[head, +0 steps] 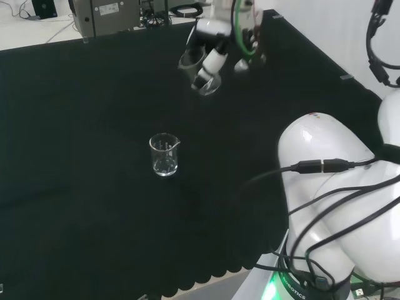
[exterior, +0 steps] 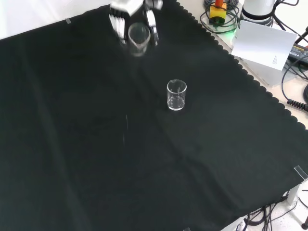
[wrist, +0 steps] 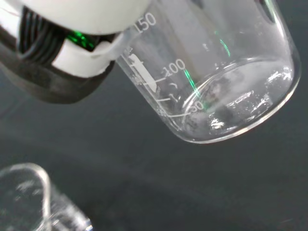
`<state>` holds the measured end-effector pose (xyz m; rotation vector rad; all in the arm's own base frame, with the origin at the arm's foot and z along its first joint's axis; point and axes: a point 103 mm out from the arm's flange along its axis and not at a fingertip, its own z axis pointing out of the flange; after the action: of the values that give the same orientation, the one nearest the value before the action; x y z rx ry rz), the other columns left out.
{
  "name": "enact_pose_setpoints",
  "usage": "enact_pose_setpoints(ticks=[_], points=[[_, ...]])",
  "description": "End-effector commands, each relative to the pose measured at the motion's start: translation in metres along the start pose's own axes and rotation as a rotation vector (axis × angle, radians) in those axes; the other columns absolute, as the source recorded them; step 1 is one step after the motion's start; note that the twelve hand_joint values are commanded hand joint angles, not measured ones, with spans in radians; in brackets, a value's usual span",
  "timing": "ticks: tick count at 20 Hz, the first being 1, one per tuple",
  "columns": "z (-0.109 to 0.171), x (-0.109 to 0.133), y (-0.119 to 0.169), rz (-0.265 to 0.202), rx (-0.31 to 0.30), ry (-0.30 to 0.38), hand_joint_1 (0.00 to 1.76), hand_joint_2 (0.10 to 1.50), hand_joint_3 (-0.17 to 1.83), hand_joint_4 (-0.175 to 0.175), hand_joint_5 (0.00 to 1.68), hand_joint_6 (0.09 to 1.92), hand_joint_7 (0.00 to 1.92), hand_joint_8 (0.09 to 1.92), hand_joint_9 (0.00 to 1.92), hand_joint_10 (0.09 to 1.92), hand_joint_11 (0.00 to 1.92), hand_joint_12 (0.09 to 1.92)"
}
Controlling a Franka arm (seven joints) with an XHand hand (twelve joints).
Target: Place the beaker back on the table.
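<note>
Nearest in the head view, a clear glass beaker (head: 164,155) stands upright on the black cloth of the surface (head: 75,187), mouth up, with white graduation marks on its wall; nothing can be seen inside it. In the front view this standing beaker (exterior: 176,95) sits near the middle of the cloth, well apart from the hand.

Farther off in the head view, the hand (head: 209,47) has its fingers curled round a second clear beaker, the held beaker (head: 201,74), which is tilted and raised above the cloth. In the front view the hand (exterior: 126,12) comes in from the top edge, and the held beaker (exterior: 138,38) hangs between its fingers.

The wrist view shows the held beaker (wrist: 216,77) close up, its thick base clear and dry-looking, printed scale on the side, with no liquid visible.
</note>
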<state>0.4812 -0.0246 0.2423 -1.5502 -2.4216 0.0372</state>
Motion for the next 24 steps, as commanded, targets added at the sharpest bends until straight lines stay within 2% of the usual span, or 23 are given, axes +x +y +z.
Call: enact_pose_setpoints(ticks=[1,10,13,19,23,24], points=[[0.095,-0.009,0.037,-0.042,0.084,0.073,1.29,0.67,0.75,-0.175,1.13,0.94,1.18,0.92,1.49,0.56,1.42,0.6],[0.108,-0.016,0.054,-0.025,-0.02,0.093,1.29,0.67,0.74,-0.175,1.13,0.94,1.17,0.92,1.48,0.56,1.41,0.6],[0.112,-0.019,0.06,-0.02,-0.061,0.119,1.29,0.68,0.73,-0.175,1.13,0.94,1.17,0.92,1.48,0.56,1.41,0.61],[0.124,-0.018,0.077,-0.022,-0.071,0.165,1.29,0.68,0.72,-0.175,1.12,0.94,1.17,0.92,1.47,0.56,1.41,0.61],[0.133,-0.02,0.09,-0.007,-0.075,0.201,1.29,0.69,0.7,-0.175,1.12,0.94,1.16,0.92,1.46,0.56,1.41,0.61],[0.135,-0.02,0.093,-0.003,-0.077,0.213,1.29,0.66,0.76,-0.121,1.13,0.93,1.21,0.9,1.46,0.56,1.41,0.62]])
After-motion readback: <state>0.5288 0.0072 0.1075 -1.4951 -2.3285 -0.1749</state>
